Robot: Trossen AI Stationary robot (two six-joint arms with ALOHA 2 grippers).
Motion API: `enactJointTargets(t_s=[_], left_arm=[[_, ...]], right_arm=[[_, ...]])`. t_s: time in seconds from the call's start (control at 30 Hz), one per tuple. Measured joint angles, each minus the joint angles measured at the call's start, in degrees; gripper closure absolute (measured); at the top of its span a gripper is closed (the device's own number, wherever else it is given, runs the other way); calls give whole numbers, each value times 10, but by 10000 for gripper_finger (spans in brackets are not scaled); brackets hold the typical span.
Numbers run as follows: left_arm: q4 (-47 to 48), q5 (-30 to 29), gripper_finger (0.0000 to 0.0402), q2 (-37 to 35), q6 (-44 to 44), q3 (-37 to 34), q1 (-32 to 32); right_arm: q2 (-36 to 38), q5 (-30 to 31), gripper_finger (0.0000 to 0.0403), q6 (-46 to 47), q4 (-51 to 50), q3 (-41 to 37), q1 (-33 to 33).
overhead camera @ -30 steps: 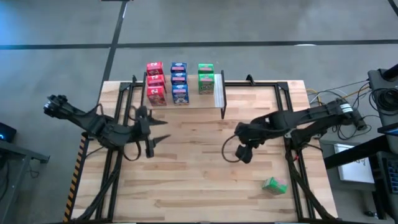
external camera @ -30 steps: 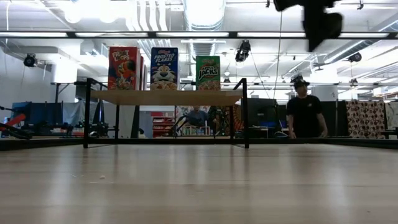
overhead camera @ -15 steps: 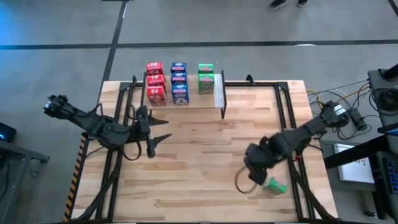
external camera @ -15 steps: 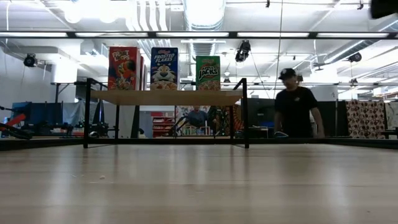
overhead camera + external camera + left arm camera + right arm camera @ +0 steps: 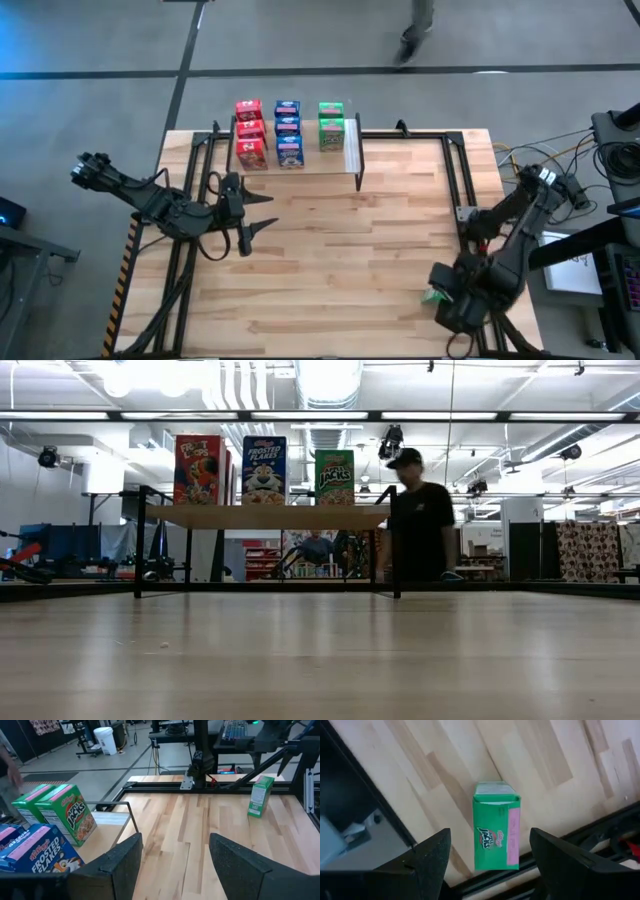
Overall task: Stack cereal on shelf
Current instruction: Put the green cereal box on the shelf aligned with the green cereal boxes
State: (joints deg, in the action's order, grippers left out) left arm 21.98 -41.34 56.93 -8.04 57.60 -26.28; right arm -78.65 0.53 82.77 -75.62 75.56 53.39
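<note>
Right wrist view | right gripper [image 5: 485,862] hovering spread over green cereal box [image 5: 495,825], standing well away from shelf [image 5: 300,160] at table edge | left gripper [image 5: 255,212] idling open near shelf | risk: off-centre closing tipping box off edge

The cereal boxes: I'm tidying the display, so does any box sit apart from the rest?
Yes. One green box stands alone on the tabletop near its right edge, far from the shelf where the others are lined up. The right gripper hangs open above it; the left gripper waits open near the shelf.
</note>
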Motion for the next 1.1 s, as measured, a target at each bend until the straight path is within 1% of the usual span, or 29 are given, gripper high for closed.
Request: enactJointTargets(t_s=[0.17, 0.3, 0.5, 0.67, 0.87, 0.93, 1.1], left_arm=[[0, 0, 187, 1, 0, 0, 0], [0, 0, 187, 1, 0, 0, 0], [0, 0, 187, 1, 0, 0, 0], [0, 0, 187, 1, 0, 0, 0], [-1, 0, 187, 1, 0, 0, 0], [-1, 0, 187, 1, 0, 0, 0], [0, 0, 187, 1, 0, 0, 0]], right_arm=[[-21, 10, 142, 56, 12, -4, 55], [-34, 13, 142, 74, 7, -9, 74], [-51, 39, 142, 69, 5, -15, 81], [-56, 43, 142, 64, -7, -19, 80], [-57, 71, 142, 49, 4, -31, 80], [-59, 72, 143, 42, 15, -42, 80], [-59, 71, 158, 42, 33, -59, 80]])
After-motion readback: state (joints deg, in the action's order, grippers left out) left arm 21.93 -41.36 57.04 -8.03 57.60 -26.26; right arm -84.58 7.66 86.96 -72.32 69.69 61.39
